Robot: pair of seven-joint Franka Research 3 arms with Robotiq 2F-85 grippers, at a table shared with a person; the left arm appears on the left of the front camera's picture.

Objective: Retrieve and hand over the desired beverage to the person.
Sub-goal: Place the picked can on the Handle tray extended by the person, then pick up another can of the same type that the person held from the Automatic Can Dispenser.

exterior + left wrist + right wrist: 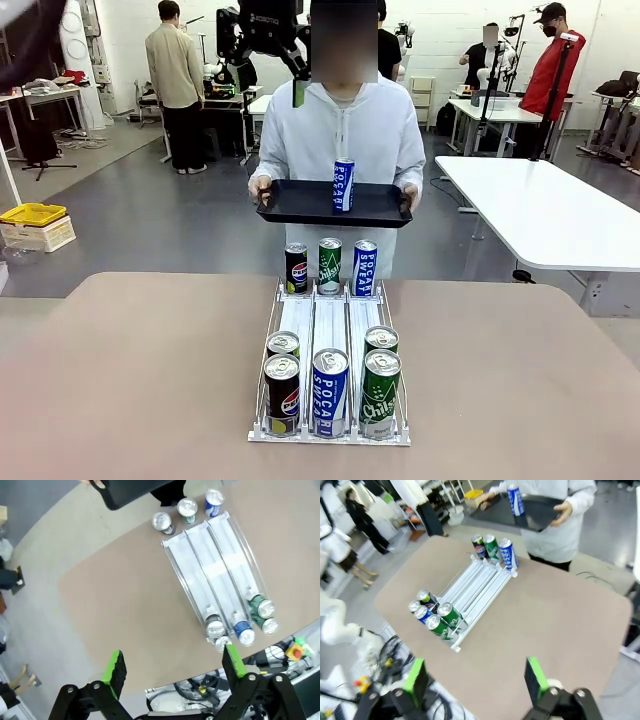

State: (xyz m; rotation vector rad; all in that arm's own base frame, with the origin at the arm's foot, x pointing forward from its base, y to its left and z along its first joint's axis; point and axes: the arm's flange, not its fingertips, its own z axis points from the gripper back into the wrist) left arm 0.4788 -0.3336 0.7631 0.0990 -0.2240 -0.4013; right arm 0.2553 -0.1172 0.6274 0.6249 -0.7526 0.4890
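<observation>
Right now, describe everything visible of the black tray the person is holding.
The tray is flat, black and rectangular, with a low raised rim and rounded corners; it looks like matte plastic. The person holds it level beyond the far edge of the table, one hand gripping each short end. One blue Pocari Sweat can stands upright on its middle.

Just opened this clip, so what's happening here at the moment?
A person in a white hooded coat stands at the far side of the table, holding a black tray with one blue can upright on it. On the table sits a white three-lane rack, with three cans by its far end and five cans at its near end. The left pincer and the right pincer are both open above the table, holding nothing.
</observation>
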